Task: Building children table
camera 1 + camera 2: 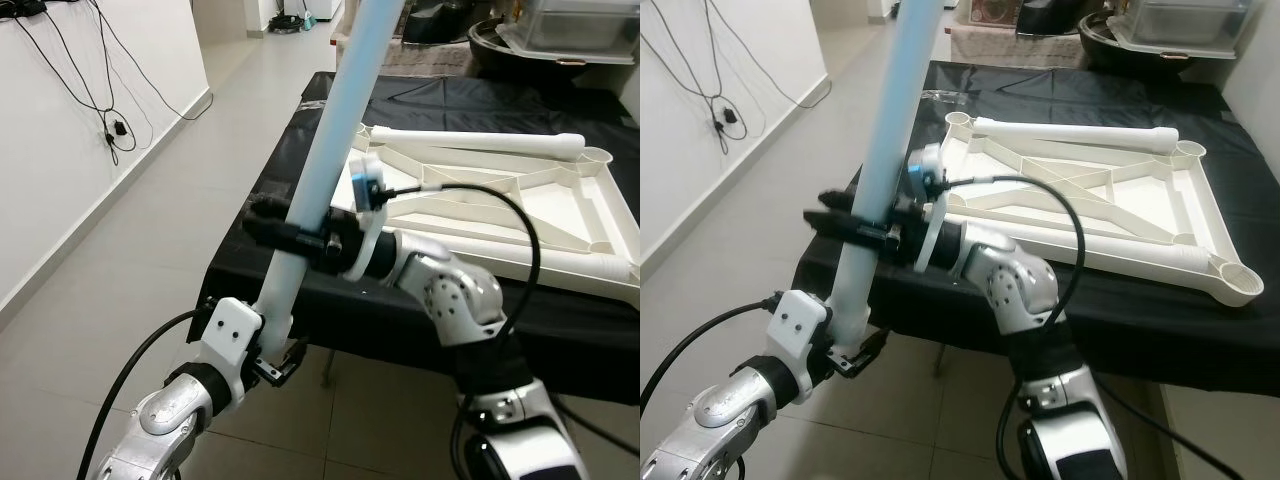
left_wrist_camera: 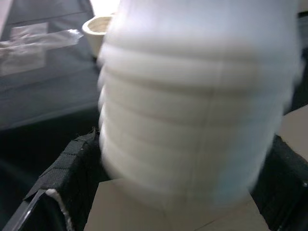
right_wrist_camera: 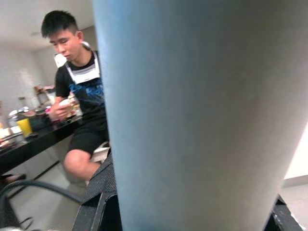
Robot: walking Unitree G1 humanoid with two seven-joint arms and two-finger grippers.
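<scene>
While the right claw [image 1: 285,232] is clamped around the middle of the pale table leg [image 1: 325,150], the left claw [image 1: 272,362] is open around its ribbed lower end, the leg tilted just off the black table's [image 1: 300,130] near edge, where the upturned white tabletop [image 1: 560,215] lies.

No readable text anywhere; blue print on the seated person's black T-shirt [image 3: 89,89] is too blurred.
</scene>
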